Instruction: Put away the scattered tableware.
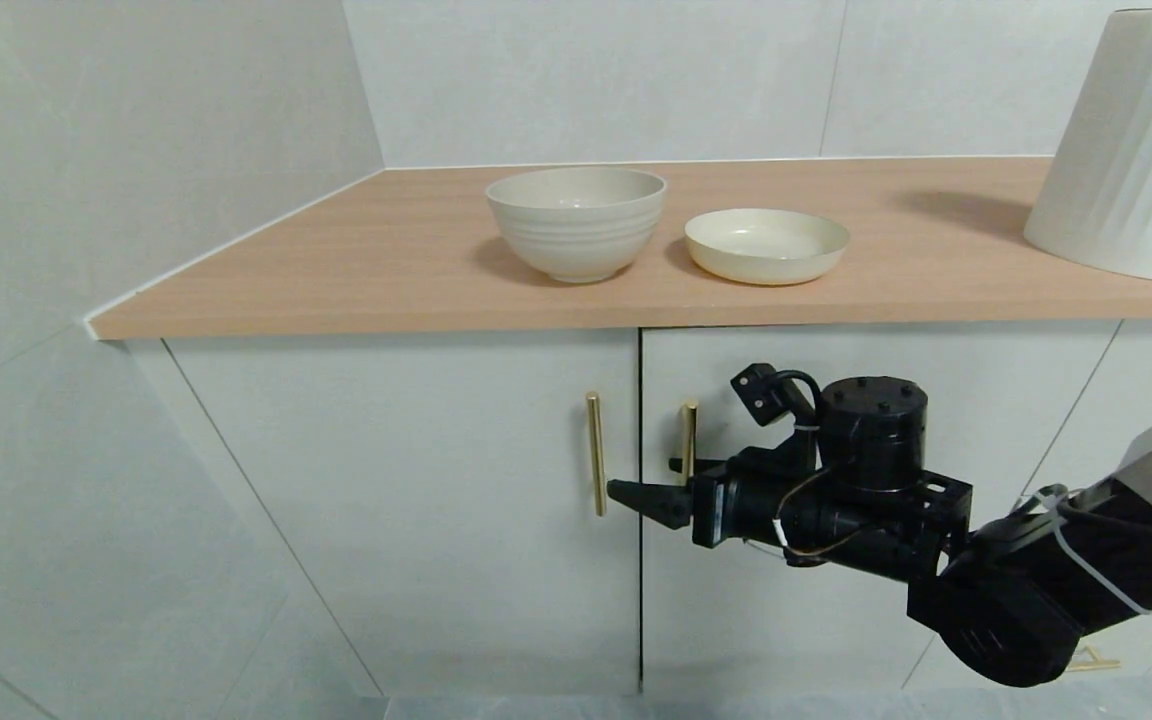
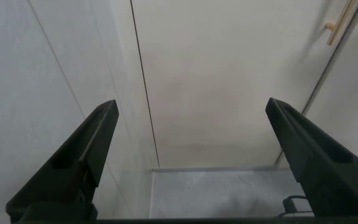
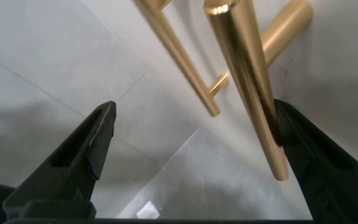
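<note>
A deep cream bowl (image 1: pixel 576 222) and a shallow cream dish (image 1: pixel 766 245) stand side by side on the wooden countertop (image 1: pixel 386 260). Below it, my right gripper (image 1: pixel 648 480) is open at the two gold handles where the cabinet doors meet. The right door's handle (image 1: pixel 688 425) looks to stand between its fingers. In the right wrist view this thick handle (image 3: pixel 247 81) is near one finger, and the thinner left-door handle (image 3: pixel 173 43) lies beyond. My left gripper (image 2: pixel 191 104) is open and holds nothing, low before a cabinet door.
A large white ribbed shade (image 1: pixel 1131 150) stands at the counter's right end. Tiled walls close in the left side and the back. Both cabinet doors (image 1: pixel 406 500) are closed. The floor (image 2: pixel 216 193) shows beneath the left gripper.
</note>
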### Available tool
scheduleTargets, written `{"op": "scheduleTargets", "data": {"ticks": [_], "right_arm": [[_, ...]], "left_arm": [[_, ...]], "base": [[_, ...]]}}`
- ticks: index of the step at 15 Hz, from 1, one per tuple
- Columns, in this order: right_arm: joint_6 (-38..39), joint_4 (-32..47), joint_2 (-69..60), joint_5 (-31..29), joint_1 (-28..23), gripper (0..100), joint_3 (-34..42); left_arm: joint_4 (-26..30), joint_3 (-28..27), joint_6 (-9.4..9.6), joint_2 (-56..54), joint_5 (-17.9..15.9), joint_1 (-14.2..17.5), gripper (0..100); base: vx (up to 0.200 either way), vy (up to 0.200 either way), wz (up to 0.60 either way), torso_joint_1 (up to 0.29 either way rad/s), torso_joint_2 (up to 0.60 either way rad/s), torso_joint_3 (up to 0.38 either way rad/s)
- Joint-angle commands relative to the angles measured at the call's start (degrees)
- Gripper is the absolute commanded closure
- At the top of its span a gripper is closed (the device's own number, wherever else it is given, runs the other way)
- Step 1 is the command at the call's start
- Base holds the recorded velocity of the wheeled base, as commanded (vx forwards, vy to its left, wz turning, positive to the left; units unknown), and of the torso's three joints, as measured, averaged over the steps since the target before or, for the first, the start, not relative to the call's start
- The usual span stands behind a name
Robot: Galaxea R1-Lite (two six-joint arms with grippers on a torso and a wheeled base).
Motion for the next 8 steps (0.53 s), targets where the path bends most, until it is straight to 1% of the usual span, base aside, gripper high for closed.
{"op": "scheduleTargets", "data": {"ticks": [1, 2, 3, 5, 8], "right_arm": [[0.0, -0.1, -3.1, 0.3, 0.9, 0, 1.9], [0.0, -0.1, -3.1, 0.3, 0.9, 0, 1.9], [0.0, -0.1, -6.6, 0.6, 1.6, 0, 4.9], [-0.1, 0.1, -11.2, 1.8, 2.5, 0, 8.6], [-0.1, 0.4, -15.2, 5.6, 4.0, 0, 13.2]], "left_arm": [[0.0, 0.0, -0.01, 0.1, 0.0, 0.0, 0], [0.0, 0.0, -0.01, 0.1, 0.0, 0.0, 0], [0.0, 0.0, -0.1, 0.1, 0.0, 0.0, 0], [0.0, 0.0, -0.18, 0.1, 0.0, 0.0, 0], [0.0, 0.0, -0.18, 0.1, 0.0, 0.0, 0]], "base": [[0.0, 0.0, 0.0, 0.0, 0.0, 0.0], [0.0, 0.0, 0.0, 0.0, 0.0, 0.0], [0.0, 0.0, 0.0, 0.0, 0.0, 0.0], [0.0, 0.0, 0.0, 0.0, 0.0, 0.0], [0.0, 0.0, 0.0, 0.0, 0.0, 0.0]]}}
